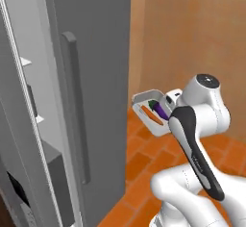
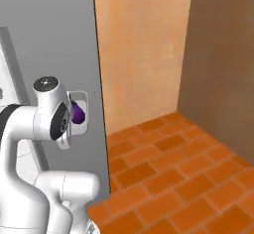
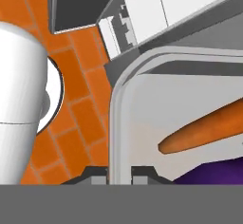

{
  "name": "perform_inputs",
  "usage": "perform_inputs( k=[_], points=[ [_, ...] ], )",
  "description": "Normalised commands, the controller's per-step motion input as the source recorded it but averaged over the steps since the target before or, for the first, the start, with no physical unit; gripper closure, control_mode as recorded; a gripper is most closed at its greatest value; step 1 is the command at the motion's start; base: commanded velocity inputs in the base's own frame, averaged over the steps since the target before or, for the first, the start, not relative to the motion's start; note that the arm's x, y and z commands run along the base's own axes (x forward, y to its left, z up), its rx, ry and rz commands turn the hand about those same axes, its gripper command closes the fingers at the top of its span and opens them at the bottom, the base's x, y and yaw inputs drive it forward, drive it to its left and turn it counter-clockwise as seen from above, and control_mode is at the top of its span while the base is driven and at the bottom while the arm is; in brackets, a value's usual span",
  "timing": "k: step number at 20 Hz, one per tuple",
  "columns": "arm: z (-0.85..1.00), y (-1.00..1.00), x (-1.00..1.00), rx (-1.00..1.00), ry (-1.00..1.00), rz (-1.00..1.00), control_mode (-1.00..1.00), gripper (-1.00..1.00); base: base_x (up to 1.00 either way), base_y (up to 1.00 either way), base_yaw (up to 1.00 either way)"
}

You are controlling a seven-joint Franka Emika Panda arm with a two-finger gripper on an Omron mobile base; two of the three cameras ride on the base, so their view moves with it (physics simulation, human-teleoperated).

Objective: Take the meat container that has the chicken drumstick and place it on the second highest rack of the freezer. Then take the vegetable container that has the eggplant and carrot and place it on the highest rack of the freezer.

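Observation:
My gripper (image 3: 119, 173) is shut on the rim of the white vegetable container (image 1: 144, 102), holding it in the air above the tiled floor, tilted with its open side toward the left base camera. Inside lie the bright-orange carrot (image 1: 150, 116) and the dark-purple eggplant (image 1: 161, 110). In the hand view the carrot (image 3: 204, 130) and the eggplant (image 3: 216, 175) lie inside the container rim (image 3: 116, 99). The eggplant (image 2: 78, 113) peeks out beside the wrist. The freezer (image 1: 29, 77) stands open at the far left, with white shelves (image 1: 25, 62). The meat container with the chicken drumstick is out of view.
A wide closed grey door (image 1: 103, 53) with a long vertical handle (image 1: 74, 106) stands between the freezer and the container. The freezer's open door (image 1: 17, 187) with a dark panel sits at the lower left. Orange walls (image 2: 144, 49) and a brown wall (image 2: 223, 54) enclose the brick floor (image 2: 168, 173).

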Motion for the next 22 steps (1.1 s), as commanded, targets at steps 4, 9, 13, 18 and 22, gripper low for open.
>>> perform_inputs(
  k=[4, 9, 13, 18, 22],
  points=[
    [0.0, 0.0, 0.0, 0.0, 0.0, 0.0, 1.0, 1.0, 0.01, -0.12, 0.72],
    [0.0, 0.0, 0.0, 0.0, 0.0, 0.0, 1.0, 1.0, 0.13, -0.14, 0.68],
    [0.0, 0.0, 0.0, 0.0, 0.0, 0.0, 1.0, 1.0, 0.08, -0.27, 0.66],
    [0.0, 0.0, 0.0, 0.0, 0.0, 0.0, 1.0, 1.0, 0.18, -0.37, 0.56],
    [0.0, 0.0, 0.0, 0.0, 0.0, 0.0, 1.0, 1.0, 0.21, -0.42, 0.21]
  ],
)
